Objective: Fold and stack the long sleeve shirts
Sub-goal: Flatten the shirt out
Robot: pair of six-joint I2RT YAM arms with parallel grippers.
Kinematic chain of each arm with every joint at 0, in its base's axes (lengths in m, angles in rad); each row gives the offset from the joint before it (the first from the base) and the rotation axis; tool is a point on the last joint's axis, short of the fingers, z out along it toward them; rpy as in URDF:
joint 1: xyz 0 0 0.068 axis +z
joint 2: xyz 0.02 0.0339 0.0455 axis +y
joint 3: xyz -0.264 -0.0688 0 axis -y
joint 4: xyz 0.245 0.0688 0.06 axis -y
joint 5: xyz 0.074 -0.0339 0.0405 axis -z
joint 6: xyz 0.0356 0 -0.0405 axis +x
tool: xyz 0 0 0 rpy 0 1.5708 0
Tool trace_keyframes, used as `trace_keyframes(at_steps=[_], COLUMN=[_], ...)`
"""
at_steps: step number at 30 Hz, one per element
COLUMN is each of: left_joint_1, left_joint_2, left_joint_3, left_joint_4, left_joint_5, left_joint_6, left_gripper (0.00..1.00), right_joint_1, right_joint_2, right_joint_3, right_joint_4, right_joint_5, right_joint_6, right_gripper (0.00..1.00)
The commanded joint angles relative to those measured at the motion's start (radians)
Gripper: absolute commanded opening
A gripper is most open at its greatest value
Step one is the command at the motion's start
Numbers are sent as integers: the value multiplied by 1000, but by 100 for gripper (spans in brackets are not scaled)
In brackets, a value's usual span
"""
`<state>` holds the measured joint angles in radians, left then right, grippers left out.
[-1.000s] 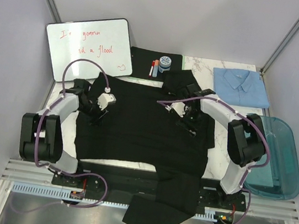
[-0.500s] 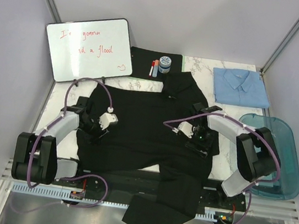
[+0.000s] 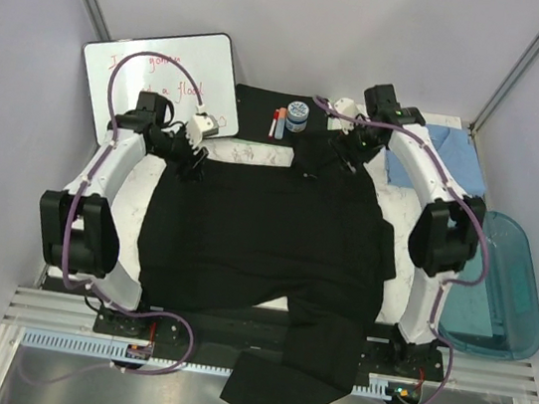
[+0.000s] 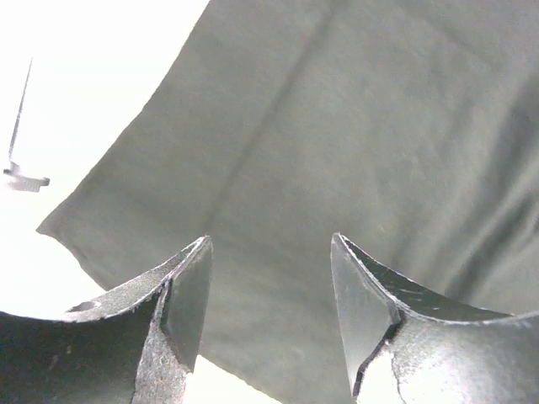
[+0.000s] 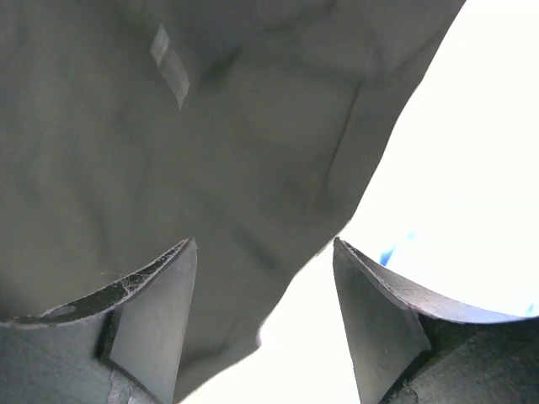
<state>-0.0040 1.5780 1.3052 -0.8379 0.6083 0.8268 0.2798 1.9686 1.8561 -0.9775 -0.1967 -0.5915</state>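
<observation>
Top external view: black shirt (image 3: 265,232) lies spread flat across table (image 3: 256,154), sleeve hanging off near edge, prob. laid out for folding. Left gripper (image 3: 194,154) & right gripper (image 3: 342,150) hover at its far corners. Blue shirt (image 3: 466,164) sits far right. Wrist views add what top can't: both prs of fingers spread, nothing pinched, cloth edge beneath.

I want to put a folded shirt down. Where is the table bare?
Bare table shows only in thin strips along the left and right edges of the black shirt. The far edge is crowded: whiteboard, markers, jar, left claw, right claw. The tray at right looks empty.
</observation>
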Motion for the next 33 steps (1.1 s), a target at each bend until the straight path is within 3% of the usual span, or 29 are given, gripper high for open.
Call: trace_keyframes(at_steps=[1, 9, 16, 19, 20, 22, 23, 33], left_joint_1=[2, 52, 58, 58, 59, 62, 64, 87], left_joint_2=[88, 134, 142, 157, 160, 168, 168, 218], left_joint_3=[87, 80, 39, 51, 58, 66, 69, 71], left_joint_4=[95, 131, 164, 169, 171, 177, 183, 289], left_joint_5=[51, 38, 33, 28, 24, 10, 10, -21], left_joint_6=[-123, -138, -141, -146, -147, -152, -156, -215], left_gripper=[65, 65, 65, 65, 65, 65, 65, 61], right_joint_1=[15, 61, 111, 128, 131, 133, 133, 130], right_joint_2=[231, 337, 345, 404, 439, 472, 487, 332], right_joint_3=[222, 252, 186, 241, 280, 330, 378, 269], right_joint_4=[71, 175, 238, 238, 238, 243, 243, 657], right_joint_5=[-36, -107, -129, -106, -80, -47, -31, 106], right_joint_6=[93, 124, 125, 131, 136, 169, 182, 363], right_gripper=[73, 87, 89, 74, 49, 26, 0, 0])
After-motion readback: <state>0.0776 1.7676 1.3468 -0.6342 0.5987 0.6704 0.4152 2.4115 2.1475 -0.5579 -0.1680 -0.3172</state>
